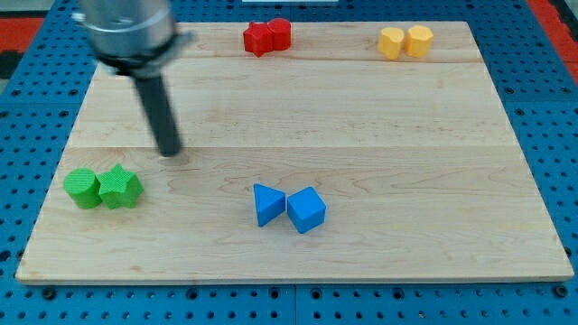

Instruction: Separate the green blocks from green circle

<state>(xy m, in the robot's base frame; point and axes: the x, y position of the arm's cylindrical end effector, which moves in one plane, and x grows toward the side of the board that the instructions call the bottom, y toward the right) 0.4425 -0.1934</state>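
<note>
A green circle block (82, 188) lies near the board's left edge, touching a green star block (120, 188) on its right side. My tip (169, 152) rests on the board above and to the right of the green star, a short gap away and touching neither green block. The dark rod rises from the tip toward the view's top left.
A blue triangle (267, 204) and a blue cube (306, 209) touch at the bottom centre. Two red blocks (267, 37) sit together at the top centre. Two yellow blocks (405, 41) sit together at the top right. The wooden board (406, 135) lies on blue pegboard.
</note>
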